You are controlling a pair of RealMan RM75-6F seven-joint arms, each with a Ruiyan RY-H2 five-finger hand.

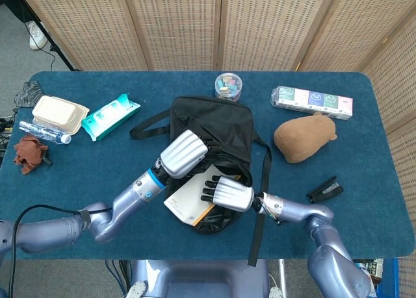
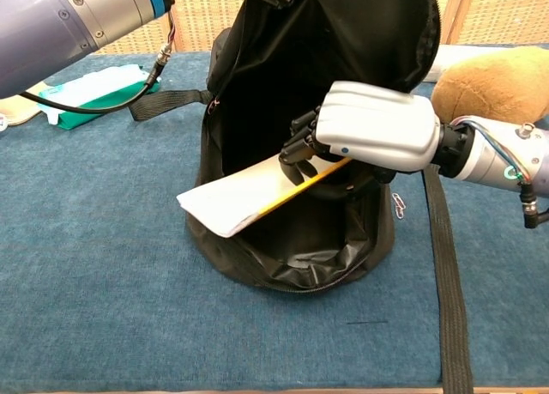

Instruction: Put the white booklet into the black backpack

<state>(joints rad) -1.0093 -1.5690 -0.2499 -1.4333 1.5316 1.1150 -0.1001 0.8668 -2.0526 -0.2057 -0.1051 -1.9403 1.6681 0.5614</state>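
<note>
The black backpack lies mid-table with its mouth facing the near edge; in the chest view the backpack gapes wide. My left hand grips the upper rim of the opening and holds it up. My right hand holds the white booklet with its yellow edge, and the hand sits at the bag's mouth. The booklet lies tilted, its far end inside the opening, its near corner sticking out to the left.
A green wipes pack, a beige box, a bottle and a brown rag lie at the left. A round tub, a long package, a brown plush and a black stapler are at the right.
</note>
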